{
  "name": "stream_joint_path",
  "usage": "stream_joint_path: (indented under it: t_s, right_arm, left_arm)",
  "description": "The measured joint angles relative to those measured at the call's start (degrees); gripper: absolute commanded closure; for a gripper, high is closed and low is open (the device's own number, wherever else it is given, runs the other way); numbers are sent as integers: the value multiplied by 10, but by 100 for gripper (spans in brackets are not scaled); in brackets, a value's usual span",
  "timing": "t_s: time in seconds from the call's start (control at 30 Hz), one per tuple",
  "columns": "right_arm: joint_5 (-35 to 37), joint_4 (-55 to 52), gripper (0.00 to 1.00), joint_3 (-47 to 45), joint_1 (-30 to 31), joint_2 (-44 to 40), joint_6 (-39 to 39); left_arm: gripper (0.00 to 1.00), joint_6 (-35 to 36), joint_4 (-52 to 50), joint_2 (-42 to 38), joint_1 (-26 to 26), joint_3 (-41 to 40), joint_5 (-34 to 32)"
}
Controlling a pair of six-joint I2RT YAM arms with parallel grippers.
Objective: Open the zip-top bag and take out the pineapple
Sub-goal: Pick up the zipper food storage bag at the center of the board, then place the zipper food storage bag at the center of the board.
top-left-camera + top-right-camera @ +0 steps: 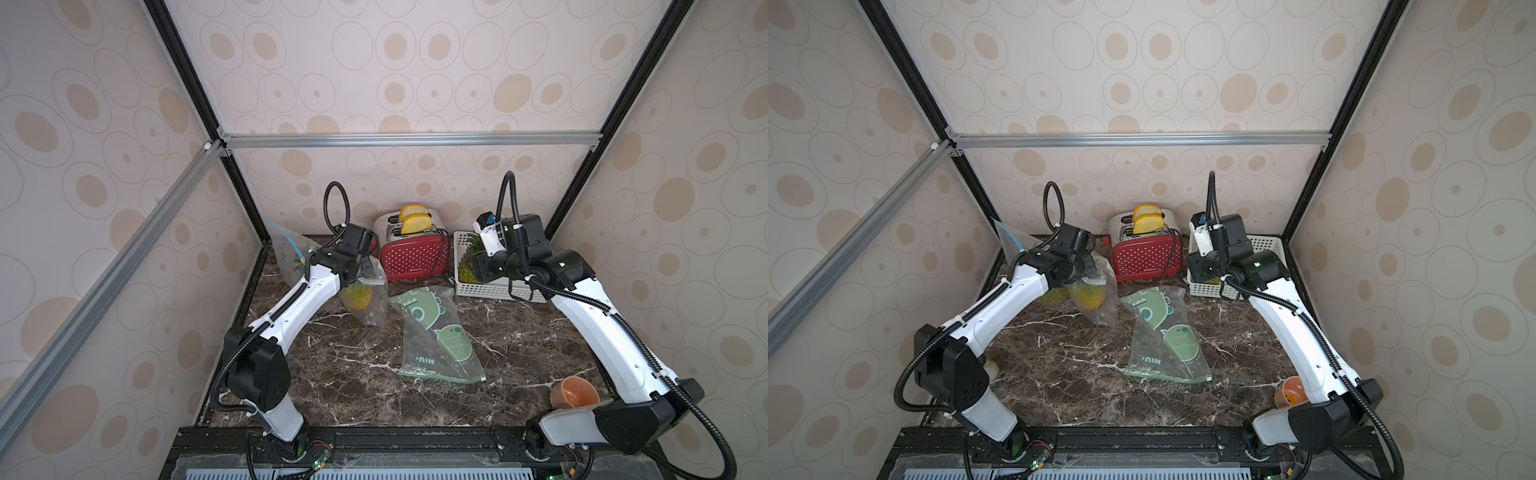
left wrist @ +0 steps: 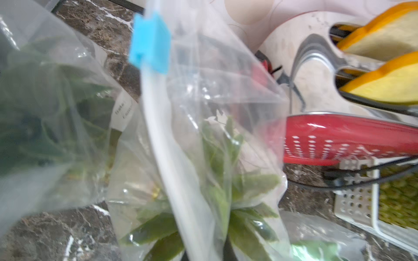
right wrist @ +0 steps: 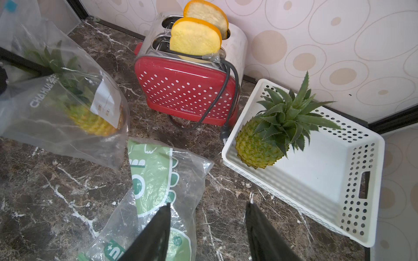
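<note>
Nearest, at the front right of the worktop (image 1: 332, 374), an orange cup (image 1: 573, 392) lies beside the right arm's base. In the middle lies a flat green-printed bag (image 1: 436, 332). The right pincer (image 3: 208, 230) hangs above its far end, jaws half apart and empty. Further back on the left, the left pincer (image 1: 363, 268) is closed on the upper part of the clear zip-top bag (image 3: 56, 135), with the bag's blue slider (image 2: 150, 43) close before the wrist camera. The pineapple (image 1: 359, 297) sits inside the bag just below that pincer, leaves toward it. Against the back wall stand a red toaster (image 3: 185, 95) and a white basket (image 3: 357, 203) holding a loose pineapple (image 3: 257, 146).
</note>
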Motion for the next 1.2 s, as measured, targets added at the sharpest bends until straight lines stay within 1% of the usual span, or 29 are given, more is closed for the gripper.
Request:
stream_joint_path:
  t_s: [0.13, 0.33, 0.43, 0.5, 0.57, 0.63, 0.77, 0.9, 1.03, 1.2]
  right_arm:
    - [-9, 3, 44, -9, 0, -25, -4]
    - [-28, 11, 44, -27, 0, -54, -7]
    - [-37, 14, 44, -37, 0, -63, -6]
    - [-44, 14, 44, -44, 0, -69, -6]
    - [-49, 15, 44, -51, 0, -76, -6]
    - [-54, 15, 44, -55, 0, -81, -6]
    - [-60, 15, 44, -60, 0, -91, -6]
    - [-65, 14, 44, -66, 0, -98, -7]
    - [-74, 14, 44, -75, 0, -101, -9]
    - [-78, 12, 44, -89, 0, -106, -12]
  left_arm:
    - [100, -58, -4, -47, -64, -23, -51]
    - [100, -152, -35, -89, -171, -29, -170]
    - [100, -212, -80, -103, -226, -28, -238]
    - [100, -265, -125, -108, -262, -25, -281]
    - [100, -331, -179, -108, -298, -17, -319]
    - [100, -398, -235, -105, -327, -8, -344]
    - [100, -530, -333, -74, -371, 33, -370]
    - [100, -631, -398, -33, -405, 50, -376]
    - [100, -681, -436, -19, -432, 33, -367]
    - [100, -705, -447, -25, -459, -29, -356]
